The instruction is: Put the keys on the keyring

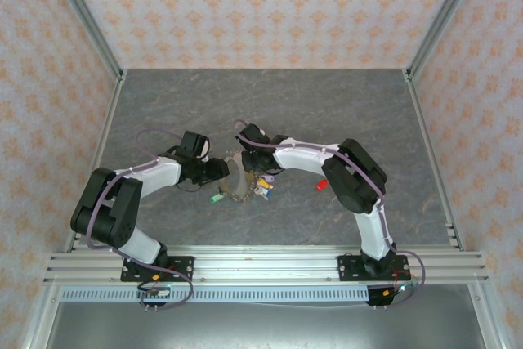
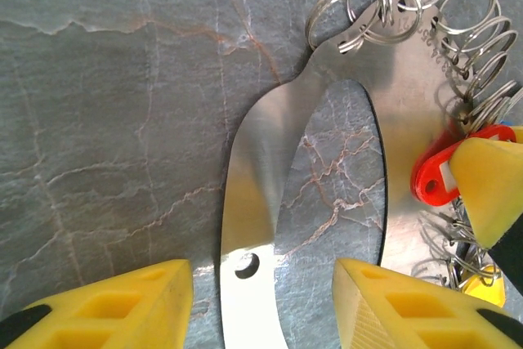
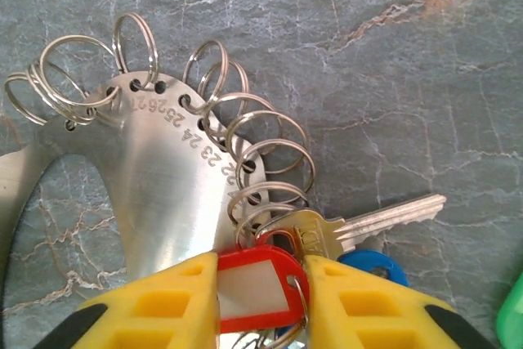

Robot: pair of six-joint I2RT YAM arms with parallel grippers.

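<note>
The right gripper clamps a red plastic key tag beside its silver metal key. The left gripper stands open astride the flat oval steel keyring, which lies on the grey marbled table. Unpinned, that plate may slide when the tag is tugged.

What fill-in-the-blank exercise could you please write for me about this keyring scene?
1. The right gripper pinches a key tag coloured ____.
2. The steel keyring plate has ____ stamped beside its holes.
3. The left gripper has its jaws ____ over the plate.
4. Below the metal key lies a round tag coloured ____.
Missing words: red; numbers; open; blue.
</note>
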